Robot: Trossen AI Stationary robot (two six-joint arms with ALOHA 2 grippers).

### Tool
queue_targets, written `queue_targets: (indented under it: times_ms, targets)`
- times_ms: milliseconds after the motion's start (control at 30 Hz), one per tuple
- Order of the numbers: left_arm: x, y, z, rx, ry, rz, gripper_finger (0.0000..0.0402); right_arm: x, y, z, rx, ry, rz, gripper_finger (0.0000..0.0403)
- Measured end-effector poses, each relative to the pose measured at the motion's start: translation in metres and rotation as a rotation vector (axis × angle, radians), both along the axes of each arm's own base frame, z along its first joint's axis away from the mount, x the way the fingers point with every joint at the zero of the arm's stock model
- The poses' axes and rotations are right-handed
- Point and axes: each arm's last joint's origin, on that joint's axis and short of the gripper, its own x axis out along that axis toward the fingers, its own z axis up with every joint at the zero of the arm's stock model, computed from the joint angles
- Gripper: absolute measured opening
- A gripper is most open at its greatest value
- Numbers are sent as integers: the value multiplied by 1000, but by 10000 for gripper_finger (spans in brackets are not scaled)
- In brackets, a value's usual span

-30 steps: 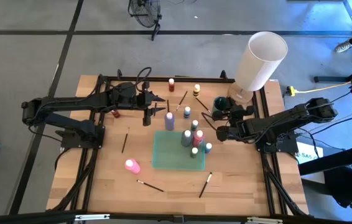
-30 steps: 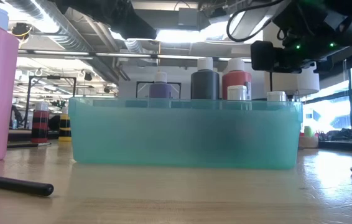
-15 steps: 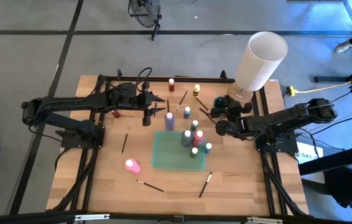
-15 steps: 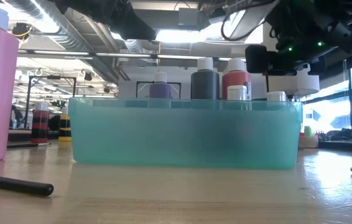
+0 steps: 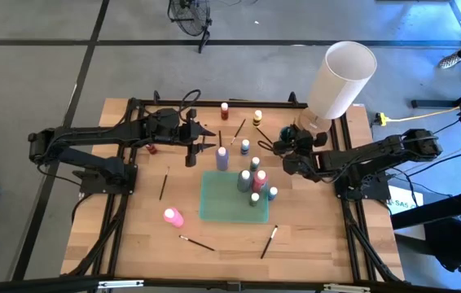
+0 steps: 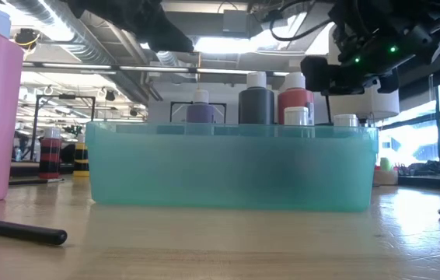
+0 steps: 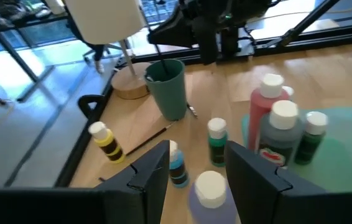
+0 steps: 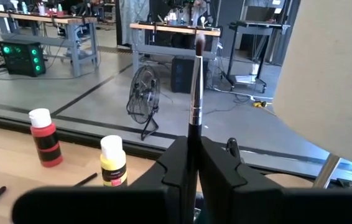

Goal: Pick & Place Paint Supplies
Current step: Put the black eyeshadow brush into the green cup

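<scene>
Nearest on the wooden counter, a pink paint bottle and two loose dark-handled brushes are seen. Behind them, grey and red bottles are stood in the translucent teal tray. The left gripper is held with parted, empty fingers above a purple bottle. Farther back, a thin brush is clamped upright in the right gripper over the dark green cup.

My two arms were matte black, built of boxy jointed links, with black cables looping over the left arm near its wrist. The left hand ended in two flat, angular dark fingers. The right hand looked the same, and small green lights glowed on its wrist housing.
</scene>
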Motion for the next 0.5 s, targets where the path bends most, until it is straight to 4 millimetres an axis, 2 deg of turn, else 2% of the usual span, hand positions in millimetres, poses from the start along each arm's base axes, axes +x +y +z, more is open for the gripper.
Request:
queue_targets:
  times_ms: [200, 500]
  targets:
    - [0, -1, -1, -14, 14, -14, 148, 0, 0, 0, 6, -1, 6, 64]
    - [-1, -1, -3, -26, 35, -12, 148, 0, 0, 0, 9, -3, 9, 148]
